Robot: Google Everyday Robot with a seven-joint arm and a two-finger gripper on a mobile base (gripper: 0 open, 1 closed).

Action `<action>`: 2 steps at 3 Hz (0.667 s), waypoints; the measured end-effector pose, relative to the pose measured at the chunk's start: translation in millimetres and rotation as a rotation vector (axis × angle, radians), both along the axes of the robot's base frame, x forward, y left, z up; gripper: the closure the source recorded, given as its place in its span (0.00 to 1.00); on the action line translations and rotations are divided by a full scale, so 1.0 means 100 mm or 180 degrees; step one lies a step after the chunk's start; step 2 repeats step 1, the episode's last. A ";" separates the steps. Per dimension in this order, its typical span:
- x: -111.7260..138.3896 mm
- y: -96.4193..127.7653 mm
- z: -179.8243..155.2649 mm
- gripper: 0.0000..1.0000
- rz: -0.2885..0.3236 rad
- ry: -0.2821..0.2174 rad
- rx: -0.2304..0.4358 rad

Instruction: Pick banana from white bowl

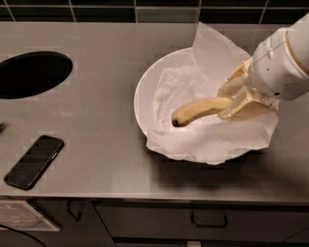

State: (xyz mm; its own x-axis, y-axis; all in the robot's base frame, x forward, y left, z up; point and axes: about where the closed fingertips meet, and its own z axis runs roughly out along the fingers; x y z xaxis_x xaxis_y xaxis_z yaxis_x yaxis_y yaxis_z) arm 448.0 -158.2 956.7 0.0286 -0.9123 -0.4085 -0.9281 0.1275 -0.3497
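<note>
The yellow banana (199,110) is held level above the white bowl (145,89), its dark tip pointing left. My gripper (235,98) comes in from the right on a white arm and is shut on the banana's stem end. Its pale fingers (245,108) clamp the fruit from its near and far sides. The bowl sits at the middle right of the grey counter, lined with crumpled white paper (212,140) that hangs over its front and back rims.
A black phone (34,161) lies at the counter's front left. A round dark hole (32,74) is cut in the counter at the left. Dark tiles (145,10) run along the back; drawers with a handle (208,223) are below the front edge.
</note>
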 end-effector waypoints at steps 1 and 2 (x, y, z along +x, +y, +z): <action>0.00 0.00 0.00 1.00 0.0000 0.0000 0.0000; 0.00 0.00 0.00 1.00 0.0000 0.0000 0.0000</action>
